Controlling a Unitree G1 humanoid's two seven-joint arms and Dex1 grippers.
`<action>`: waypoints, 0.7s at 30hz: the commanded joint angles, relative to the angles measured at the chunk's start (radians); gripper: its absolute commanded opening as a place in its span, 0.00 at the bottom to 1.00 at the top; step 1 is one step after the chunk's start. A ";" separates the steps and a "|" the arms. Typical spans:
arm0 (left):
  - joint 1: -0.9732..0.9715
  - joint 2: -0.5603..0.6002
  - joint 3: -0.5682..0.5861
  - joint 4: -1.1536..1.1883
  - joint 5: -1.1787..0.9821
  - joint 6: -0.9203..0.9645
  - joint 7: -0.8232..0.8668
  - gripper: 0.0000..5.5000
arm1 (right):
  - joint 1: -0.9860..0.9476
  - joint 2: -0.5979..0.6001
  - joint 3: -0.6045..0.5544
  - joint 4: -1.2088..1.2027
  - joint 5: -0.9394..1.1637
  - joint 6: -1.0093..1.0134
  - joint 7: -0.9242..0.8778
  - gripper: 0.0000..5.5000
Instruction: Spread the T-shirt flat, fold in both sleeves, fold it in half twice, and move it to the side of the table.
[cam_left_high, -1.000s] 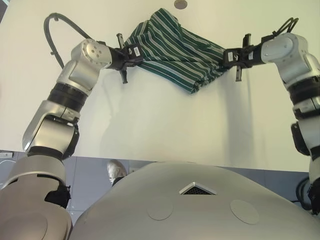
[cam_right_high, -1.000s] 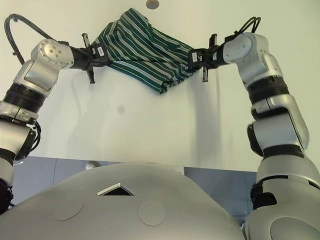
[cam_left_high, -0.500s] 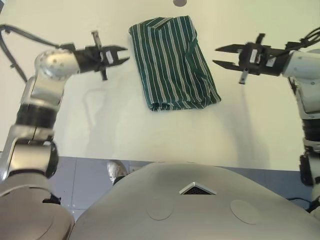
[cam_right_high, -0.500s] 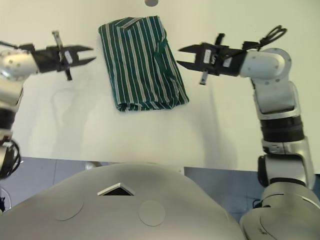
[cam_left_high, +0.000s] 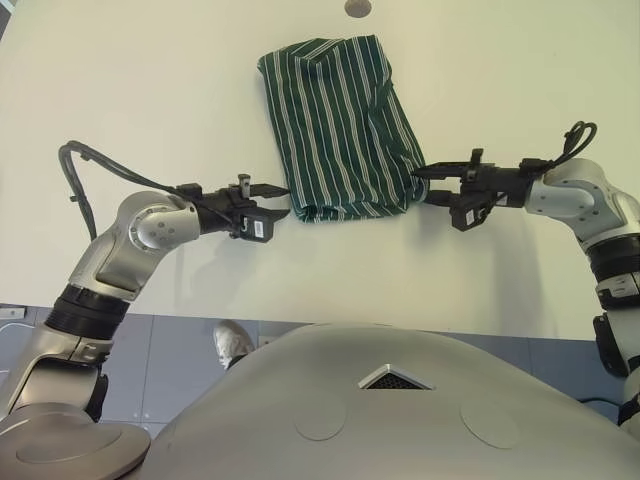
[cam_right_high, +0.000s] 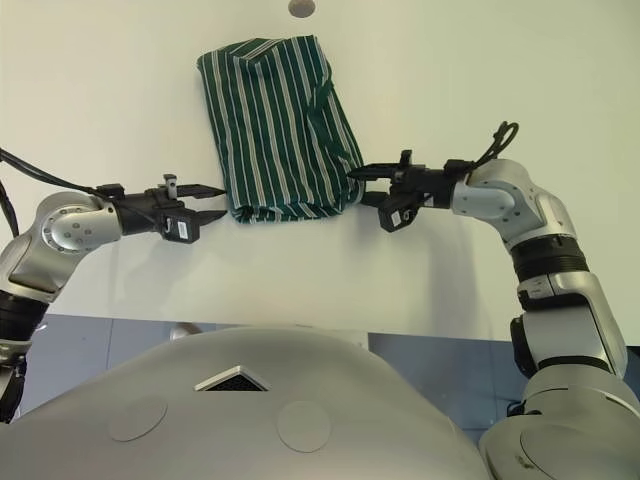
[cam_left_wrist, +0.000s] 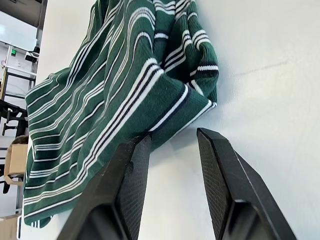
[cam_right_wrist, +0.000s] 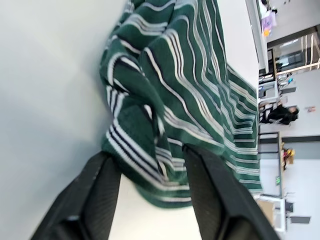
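Count: one T-shirt (cam_left_high: 340, 125), two claws.
T-shirt: folded, green with white stripes, lying at the far middle of the tabletop (cam_left_high: 150, 100).
Left claw (cam_left_high: 285, 200): released, fingers spread, at the shirt's near left corner.
Right claw (cam_left_high: 420, 184): released, fingers spread at the near right corner.

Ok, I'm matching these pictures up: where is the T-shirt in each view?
Left eye view: T-shirt upper centre.
Right eye view: upper centre, slightly left.
Left wrist view: its near corner at the left gripper.
Right wrist view: its other near corner at the right gripper.
Shared landmark: the T-shirt's near edge.
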 joint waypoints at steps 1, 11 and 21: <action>-0.058 -0.040 -0.053 0.000 0.053 0.013 -0.024 0.31 | -0.025 0.017 0.062 0.079 -0.099 0.048 -0.014 0.29; -0.075 0.001 -0.089 -0.052 -0.115 0.206 -0.236 0.02 | 0.010 -0.038 0.136 -0.059 0.212 0.285 0.257 0.00; -0.261 -0.008 0.183 -0.040 -0.718 0.997 -0.260 0.00 | -0.143 -0.055 -0.028 -0.533 1.005 1.413 0.389 0.00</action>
